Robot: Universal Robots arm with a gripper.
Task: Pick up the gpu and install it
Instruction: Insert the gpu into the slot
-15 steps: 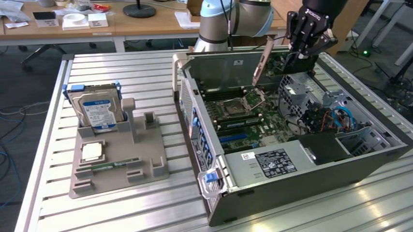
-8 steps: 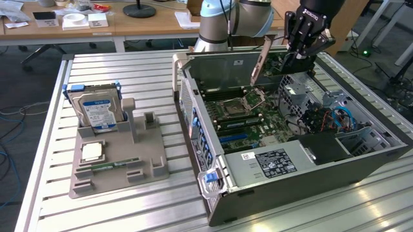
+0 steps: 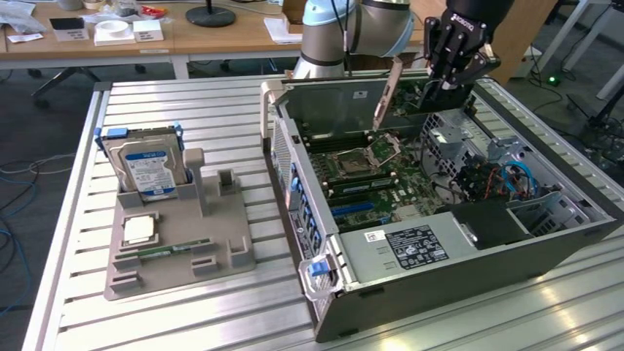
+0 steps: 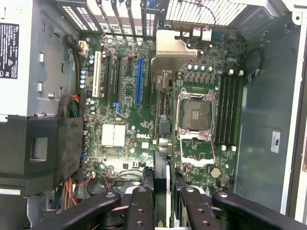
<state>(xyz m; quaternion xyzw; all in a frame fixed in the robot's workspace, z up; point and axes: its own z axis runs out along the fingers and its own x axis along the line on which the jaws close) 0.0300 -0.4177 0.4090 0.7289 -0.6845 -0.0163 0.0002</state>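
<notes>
gpu (image 4: 163, 91) clamped in pincer (image 4: 165, 194) | held edge-down above motherboard (image 4: 120, 96), prob so connector faces slots | not seated yet | case (image 3: 458, 289) laid open on bench (image 3: 195, 102)

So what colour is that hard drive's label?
The label is blue and white, best in exterior view.

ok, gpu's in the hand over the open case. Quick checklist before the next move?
1. Grip of hand on gpu: ok, clamped on both faces.
2. Clearance over Dell motherboard: ok, gpu held above it.
3. Free blue expansion slot: ok, nothing in it.
4. Alignment of gpu edge with that slot: cannot tell.
5. Open computer case: ok, side panel off.
</notes>
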